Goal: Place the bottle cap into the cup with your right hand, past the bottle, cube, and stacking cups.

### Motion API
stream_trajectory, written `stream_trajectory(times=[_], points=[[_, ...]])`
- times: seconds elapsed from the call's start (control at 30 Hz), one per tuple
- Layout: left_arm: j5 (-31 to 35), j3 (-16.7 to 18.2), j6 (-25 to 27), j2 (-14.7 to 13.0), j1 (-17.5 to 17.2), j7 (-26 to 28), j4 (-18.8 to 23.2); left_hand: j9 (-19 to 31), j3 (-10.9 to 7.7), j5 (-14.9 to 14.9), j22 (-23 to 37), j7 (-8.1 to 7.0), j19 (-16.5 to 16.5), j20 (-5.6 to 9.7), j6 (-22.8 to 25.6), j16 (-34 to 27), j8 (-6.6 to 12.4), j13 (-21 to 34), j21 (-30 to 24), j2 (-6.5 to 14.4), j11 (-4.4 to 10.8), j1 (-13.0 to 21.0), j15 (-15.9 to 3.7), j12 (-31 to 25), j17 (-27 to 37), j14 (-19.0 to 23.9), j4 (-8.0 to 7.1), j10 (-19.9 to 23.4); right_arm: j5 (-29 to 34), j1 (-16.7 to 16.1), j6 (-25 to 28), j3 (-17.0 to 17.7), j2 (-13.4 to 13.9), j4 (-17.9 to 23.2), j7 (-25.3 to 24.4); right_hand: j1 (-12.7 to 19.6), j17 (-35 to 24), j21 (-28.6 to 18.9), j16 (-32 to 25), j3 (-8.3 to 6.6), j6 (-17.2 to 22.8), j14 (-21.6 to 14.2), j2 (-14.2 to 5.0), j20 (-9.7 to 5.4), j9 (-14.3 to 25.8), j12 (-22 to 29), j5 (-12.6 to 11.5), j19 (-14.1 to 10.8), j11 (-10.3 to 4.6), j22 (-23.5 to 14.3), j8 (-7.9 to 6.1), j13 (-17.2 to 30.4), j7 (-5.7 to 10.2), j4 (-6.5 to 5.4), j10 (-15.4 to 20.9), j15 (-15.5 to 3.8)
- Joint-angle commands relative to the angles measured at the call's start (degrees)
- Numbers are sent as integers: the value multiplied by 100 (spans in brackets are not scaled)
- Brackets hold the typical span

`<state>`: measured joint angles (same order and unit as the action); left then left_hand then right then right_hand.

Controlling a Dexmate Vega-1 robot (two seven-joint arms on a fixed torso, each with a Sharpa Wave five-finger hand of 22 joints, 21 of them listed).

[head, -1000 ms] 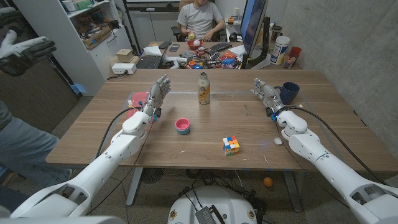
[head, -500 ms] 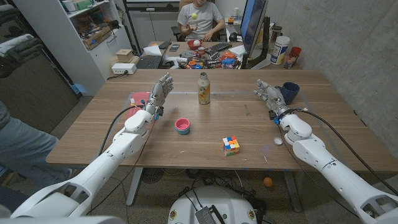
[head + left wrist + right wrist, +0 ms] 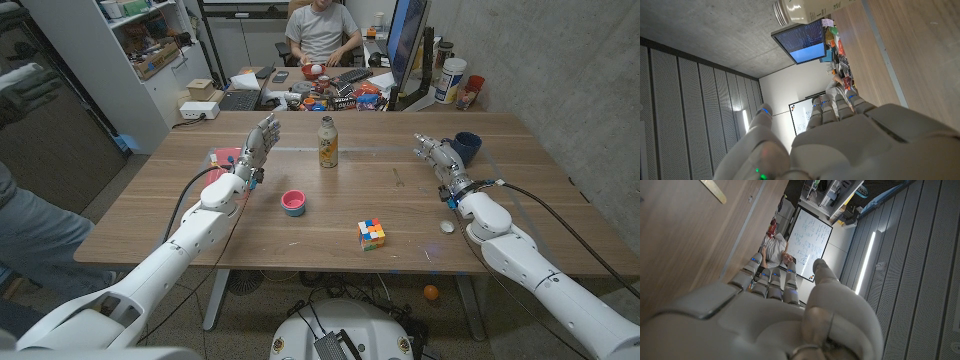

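Cap [image 3: 446,227] flat on table (facing unclear), right hand [image 3: 438,156] fingers apart, empty

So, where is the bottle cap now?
In the head view, the bottle cap lies on the table's right side, near the front edge, just beside the right arm and right of the cube.
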<state>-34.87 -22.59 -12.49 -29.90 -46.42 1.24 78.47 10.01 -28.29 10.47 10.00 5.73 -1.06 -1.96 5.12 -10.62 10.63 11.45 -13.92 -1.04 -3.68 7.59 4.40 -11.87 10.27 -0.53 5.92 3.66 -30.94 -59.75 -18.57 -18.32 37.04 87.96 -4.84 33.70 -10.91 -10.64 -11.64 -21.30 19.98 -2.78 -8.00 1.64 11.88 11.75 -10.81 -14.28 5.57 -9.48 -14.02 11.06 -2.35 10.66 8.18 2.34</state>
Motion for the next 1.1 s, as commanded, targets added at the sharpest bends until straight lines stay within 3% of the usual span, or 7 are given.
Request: stream_trajectory(times=[0.03,0.27,0.4,0.8,0.9,1.1], points=[[58,-18,111,-45,69,40,107,29,-33,33,21,14,3,-53,3,-17,16,9,22,42,17,41,41,-17,19,0,14,27,320,-498,1,269,403,409,-374,162,-6,-16,15,-96,66,-15,-16,33,30,29,-7,2,-10,-19,-60,22,28,4,32,-19],[85,-55,203,-60,110,42,148,30,-34,31,21,15,-9,-66,3,-14,15,7,38,52,15,46,38,-17,19,-7,18,25,631,-983,176,548,704,868,-819,394,1,0,35,-178,-29,16,62,52,58,13,1,51,-39,-17,-24,25,119,34,4,-26],[102,-65,267,-58,126,94,168,30,-34,30,21,11,-9,-66,4,-15,16,6,43,57,7,48,39,-19,19,-5,20,27,785,-1258,307,699,863,1107,-997,594,4,13,50,-222,-79,51,209,74,80,-4,-5,106,-56,-15,-12,30,165,52,-40,-22],[155,-147,349,56,307,123,57,31,-36,25,23,27,-1,-52,49,-14,30,1,66,83,-13,61,66,-18,18,-4,30,22,1007,-1782,618,1042,1173,1497,-1120,979,-3,41,72,-283,-168,156,541,112,142,-30,-45,296,-139,-19,-2,44,275,35,-142,-26],[172,-149,382,55,330,155,52,31,-36,23,23,30,23,-32,65,-16,35,0,66,91,-46,66,73,-23,16,2,34,35,1127,-1934,749,1143,1277,1637,-1186,1184,-13,22,68,-321,-440,206,703,147,194,-40,-69,363,-147,-26,84,62,575,-6,-232,37],[170,-128,424,33,341,185,57,31,-37,22,23,28,32,-27,77,-19,37,-2,71,100,-55,72,79,-27,15,11,39,45,1312,-2243,916,1336,1384,1928,-1284,1252,-22,32,79,-332,-558,285,777,183,229,-61,-77,458,-124,-29,113,74,640,-37,-350,65]])
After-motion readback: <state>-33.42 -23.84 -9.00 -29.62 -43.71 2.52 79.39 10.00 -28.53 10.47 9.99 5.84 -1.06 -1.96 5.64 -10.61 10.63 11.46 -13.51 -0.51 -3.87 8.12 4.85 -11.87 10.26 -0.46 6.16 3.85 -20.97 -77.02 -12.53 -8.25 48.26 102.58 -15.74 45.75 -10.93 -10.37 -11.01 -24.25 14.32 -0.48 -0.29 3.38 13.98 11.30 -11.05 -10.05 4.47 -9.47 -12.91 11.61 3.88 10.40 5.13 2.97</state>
